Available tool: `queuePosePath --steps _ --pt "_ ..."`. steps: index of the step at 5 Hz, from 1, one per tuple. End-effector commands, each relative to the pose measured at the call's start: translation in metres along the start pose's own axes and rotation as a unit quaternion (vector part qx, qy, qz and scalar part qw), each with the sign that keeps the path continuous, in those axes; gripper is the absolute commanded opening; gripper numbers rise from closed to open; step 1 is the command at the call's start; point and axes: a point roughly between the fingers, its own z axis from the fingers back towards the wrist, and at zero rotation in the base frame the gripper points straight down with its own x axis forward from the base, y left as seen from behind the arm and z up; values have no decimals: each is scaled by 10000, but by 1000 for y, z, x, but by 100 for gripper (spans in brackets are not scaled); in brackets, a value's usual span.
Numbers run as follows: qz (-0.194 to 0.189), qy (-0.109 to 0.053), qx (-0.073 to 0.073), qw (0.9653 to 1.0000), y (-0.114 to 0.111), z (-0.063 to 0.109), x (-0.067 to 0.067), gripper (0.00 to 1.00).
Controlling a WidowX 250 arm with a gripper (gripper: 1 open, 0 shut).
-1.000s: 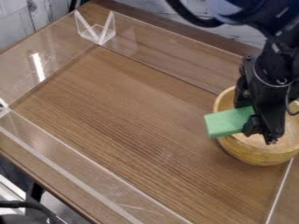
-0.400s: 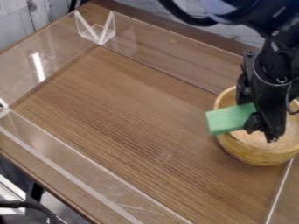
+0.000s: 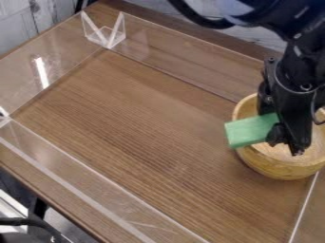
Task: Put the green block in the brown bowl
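The green block (image 3: 252,131) hangs tilted over the near-left rim of the brown bowl (image 3: 282,163), which stands at the table's right edge. My black gripper (image 3: 280,125) reaches down from above and is shut on the block's right end, just over the bowl's hollow. The block's left end sticks out past the bowl's rim toward the table. Most of the bowl's inside is hidden behind the gripper.
The wooden table (image 3: 140,133) is fenced by low clear acrylic walls (image 3: 76,190). A small clear acrylic stand (image 3: 105,30) sits at the far left corner.
The gripper and block have drifted very slightly to the right over the bowl; otherwise nothing has changed.
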Motion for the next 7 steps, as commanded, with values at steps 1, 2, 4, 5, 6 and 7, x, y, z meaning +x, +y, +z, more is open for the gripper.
queuePosePath --steps 1,2,4,5,6,7 --pt "103 -300 99 9994 8 16 5 0" --pt "130 -316 78 9994 9 16 5 0" --pt "183 -355 41 9992 10 16 4 0" --pt "210 -376 21 9991 10 16 4 0" --pt "241 -400 5 9989 10 14 3 0" --pt "263 -418 -9 9988 10 14 3 0"
